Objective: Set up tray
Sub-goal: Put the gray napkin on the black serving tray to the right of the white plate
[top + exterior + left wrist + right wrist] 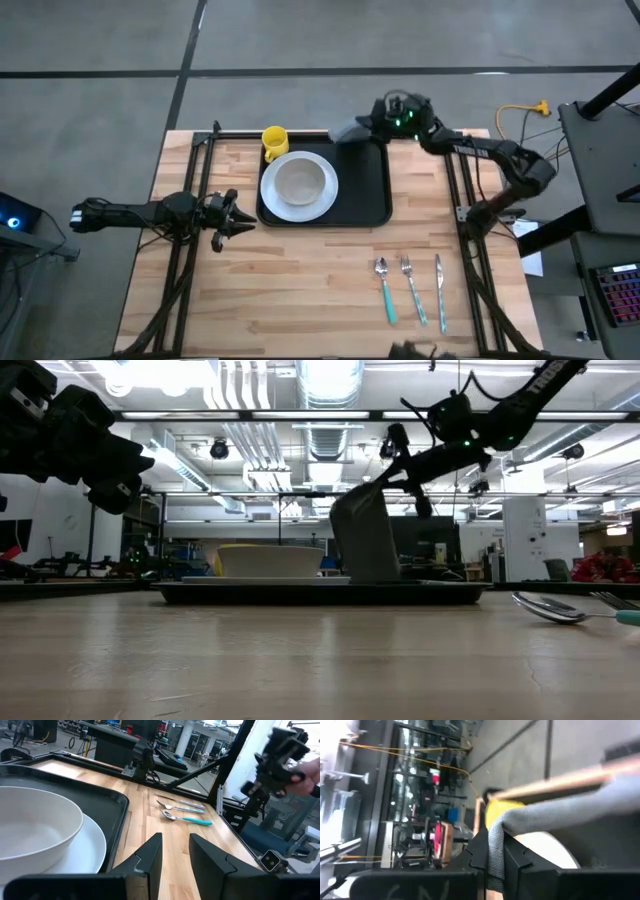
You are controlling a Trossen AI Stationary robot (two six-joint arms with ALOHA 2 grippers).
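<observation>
Right gripper (372, 127) clamped on grey cloth (350, 131) over tray (375, 190) rim, left gripper (243, 222) parted, empty, beside tray

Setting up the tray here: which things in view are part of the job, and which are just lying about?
Part of the job:
- large flat black rectangular tray
- white bowl on round white plate
- grey cloth napkin, pinched in right gripper
- yellow mug
- teal-handled metal spoon, fork, knife

Lying about:
- orange cable

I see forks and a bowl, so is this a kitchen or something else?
Probably a robot lab or workshop, not a kitchen: bare ceiling ducts, workbenches with equipment beyond the wooden table, and two robot arms over the tray.
</observation>
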